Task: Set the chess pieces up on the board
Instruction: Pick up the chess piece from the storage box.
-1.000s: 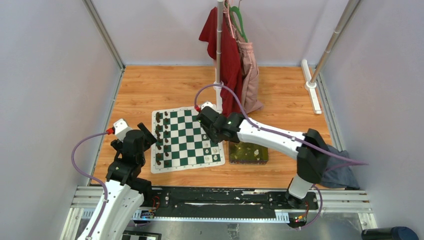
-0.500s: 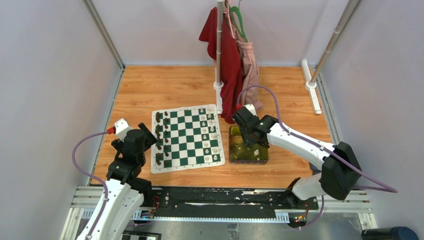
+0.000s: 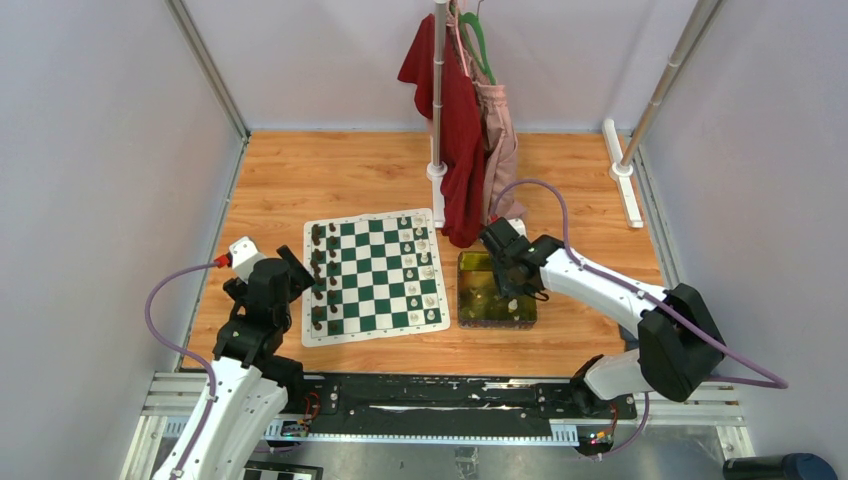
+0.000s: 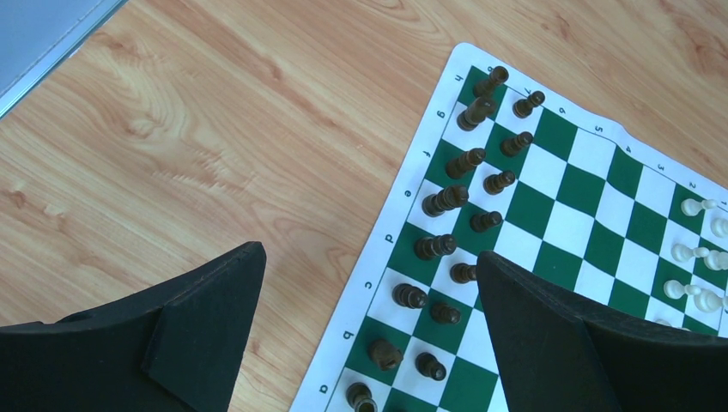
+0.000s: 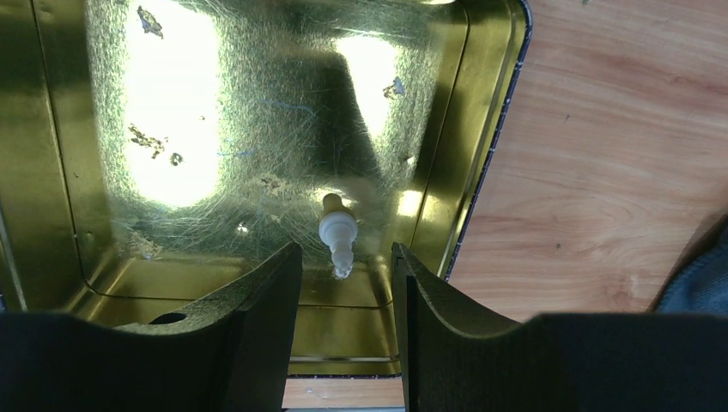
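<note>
The board [image 3: 375, 270] lies on the wooden floor, with several cream-white chess pieces [image 3: 426, 268] in its two right-hand columns. One more white piece [image 5: 336, 230] stands upright on the tray floor in the right wrist view. Its tip reaches in between the fingertips of my right gripper [image 5: 343, 257]. That gripper is open, with a gap on both sides of the piece. From above, the right gripper [image 3: 508, 288] hangs over the tray. My left gripper [image 4: 369, 257] is open wide and empty, over the board's [image 4: 567, 180] left edge [image 3: 297, 272].
Dark brown chessmen [image 4: 446, 199] fill the board's two left columns. The yellow-green metal tray [image 3: 470, 322] sits just right of the board; its shiny wall [image 5: 34, 172] surrounds the standing piece. Clothes [image 3: 465, 130] hang on a pole behind the board. A grey cloth [image 3: 690, 345] lies at the right.
My right arm has swung from over the board's right columns across to the tray and come down into it. The left arm has not moved.
</note>
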`<action>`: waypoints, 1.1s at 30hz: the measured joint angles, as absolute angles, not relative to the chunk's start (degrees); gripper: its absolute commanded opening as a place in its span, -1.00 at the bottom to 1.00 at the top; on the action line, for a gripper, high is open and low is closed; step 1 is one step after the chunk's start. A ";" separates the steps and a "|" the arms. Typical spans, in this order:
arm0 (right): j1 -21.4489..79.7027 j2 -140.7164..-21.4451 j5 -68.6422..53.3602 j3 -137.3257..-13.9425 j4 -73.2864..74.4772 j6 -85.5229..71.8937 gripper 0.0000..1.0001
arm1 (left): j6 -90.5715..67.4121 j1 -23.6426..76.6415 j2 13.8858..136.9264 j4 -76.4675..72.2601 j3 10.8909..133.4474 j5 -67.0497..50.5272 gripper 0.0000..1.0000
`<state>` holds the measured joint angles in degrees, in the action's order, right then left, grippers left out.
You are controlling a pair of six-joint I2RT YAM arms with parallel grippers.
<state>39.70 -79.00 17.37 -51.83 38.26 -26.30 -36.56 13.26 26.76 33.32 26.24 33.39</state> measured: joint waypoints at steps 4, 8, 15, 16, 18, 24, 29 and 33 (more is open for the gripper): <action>39.42 -79.02 15.97 -51.03 37.45 -26.83 -0.07 | -36.56 13.26 26.85 33.32 26.24 33.39 1.00; 39.29 -79.02 15.16 -50.65 36.84 -27.27 -0.09 | -36.56 13.26 26.85 33.32 26.24 33.39 1.00; 38.81 -79.02 14.48 -49.08 35.97 -27.70 -0.12 | -36.56 13.26 26.85 33.32 26.24 33.39 1.00; 38.76 -79.02 14.44 -48.84 35.97 -27.75 -0.12 | -36.56 13.26 26.85 33.32 26.24 33.39 1.00; 38.63 -79.02 14.33 -48.36 35.92 -27.92 -0.13 | -36.56 13.26 26.85 33.32 26.24 33.39 1.00; 38.44 -79.02 13.76 -47.51 35.75 -28.51 -0.28 | -36.56 13.26 26.85 33.32 26.24 33.36 1.00; 38.44 -79.02 13.41 -47.44 35.53 -28.77 -0.46 | -36.56 13.26 26.85 33.32 26.24 33.36 1.00; 38.44 -79.07 13.32 -47.37 35.51 -28.80 -0.53 | -36.56 13.26 26.85 33.32 26.24 33.36 1.00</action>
